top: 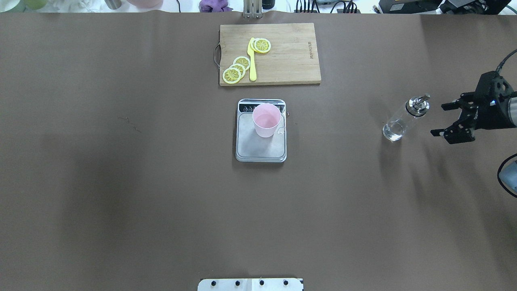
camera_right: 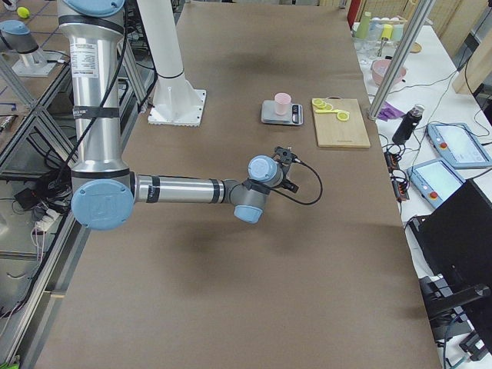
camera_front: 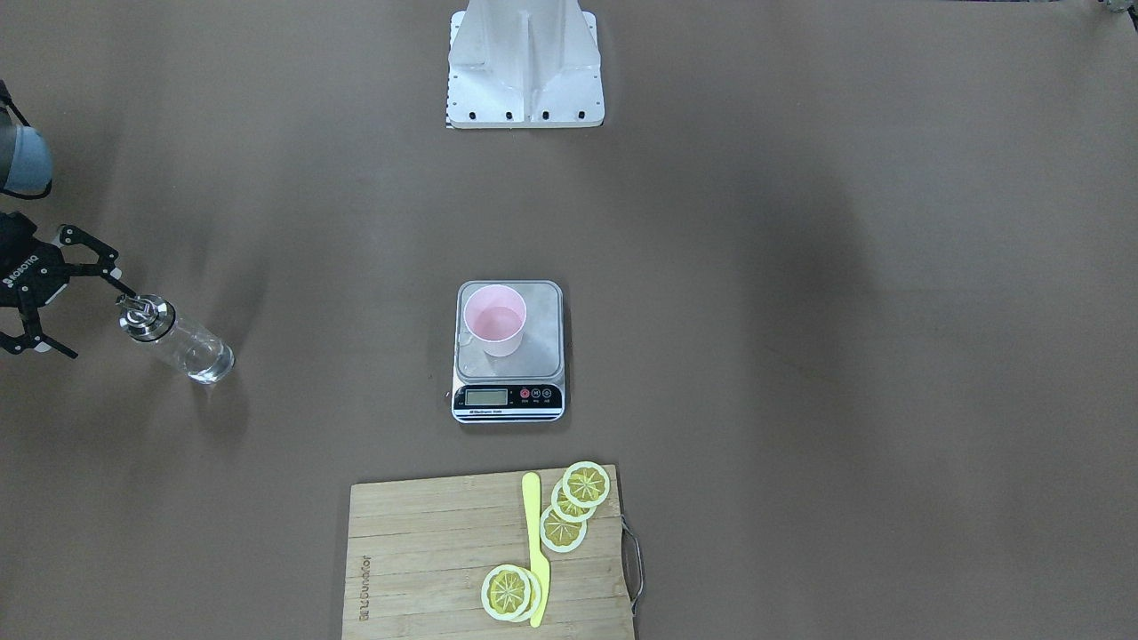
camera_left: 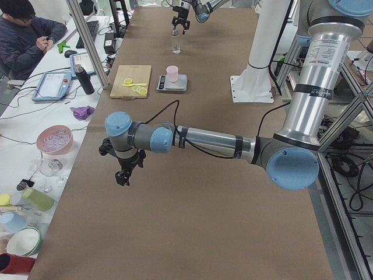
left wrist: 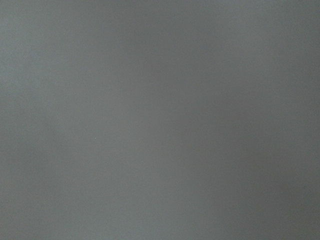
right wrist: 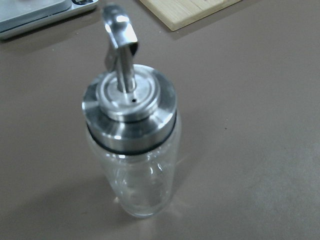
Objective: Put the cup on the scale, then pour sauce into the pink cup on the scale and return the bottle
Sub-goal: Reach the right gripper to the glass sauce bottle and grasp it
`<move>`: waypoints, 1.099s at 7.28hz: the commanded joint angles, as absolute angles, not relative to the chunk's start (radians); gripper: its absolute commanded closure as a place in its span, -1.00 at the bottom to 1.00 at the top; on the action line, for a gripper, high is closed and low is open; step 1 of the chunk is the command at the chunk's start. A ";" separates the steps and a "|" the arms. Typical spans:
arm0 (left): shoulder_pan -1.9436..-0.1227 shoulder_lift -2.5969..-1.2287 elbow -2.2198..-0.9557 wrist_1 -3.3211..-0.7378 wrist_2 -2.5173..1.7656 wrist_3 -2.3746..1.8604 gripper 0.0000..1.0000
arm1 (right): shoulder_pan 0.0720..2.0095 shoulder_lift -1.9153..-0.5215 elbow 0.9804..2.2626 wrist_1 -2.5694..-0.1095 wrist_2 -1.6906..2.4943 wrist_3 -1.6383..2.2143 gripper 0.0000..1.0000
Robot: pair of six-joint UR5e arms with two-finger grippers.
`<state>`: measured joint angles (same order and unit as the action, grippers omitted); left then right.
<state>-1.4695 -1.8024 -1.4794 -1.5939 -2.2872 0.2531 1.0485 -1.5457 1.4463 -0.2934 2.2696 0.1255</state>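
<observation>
The pale pink cup (camera_front: 494,318) (top: 266,120) stands upright on the silver scale (camera_front: 536,352) (top: 258,150) at the table's middle. The clear glass bottle (camera_front: 180,343) (top: 400,121) with its silver spout cap stands upright on the table, a little clear liquid at its bottom. My right gripper (camera_front: 102,324) (top: 437,120) is open and empty, just beside the bottle and not touching it. The right wrist view looks down on the bottle (right wrist: 132,150). My left gripper (camera_left: 123,174) shows only in the exterior left view, far from the scale; I cannot tell its state.
A wooden cutting board (camera_front: 427,551) (top: 291,60) with lemon slices (top: 236,69) and a yellow knife (top: 252,60) lies beyond the scale. The robot's white base (camera_front: 524,71) is at the near edge. The left wrist view shows only bare brown table.
</observation>
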 commanded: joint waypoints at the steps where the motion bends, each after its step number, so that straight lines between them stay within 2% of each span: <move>1: -1.470 -1.802 -1.479 -1.594 -2.287 0.253 -0.96 | 1.020 -1.500 1.422 -0.293 2.247 0.127 -0.99; 8: -1.468 -1.798 -1.479 -1.594 -2.287 0.252 -0.96 | 0.957 -1.456 1.385 -0.293 2.201 0.129 -0.99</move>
<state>-1.4691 -1.7993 -1.4784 -1.5936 -2.2872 0.2516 0.9584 -1.4594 1.3877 -0.2930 2.2016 0.1288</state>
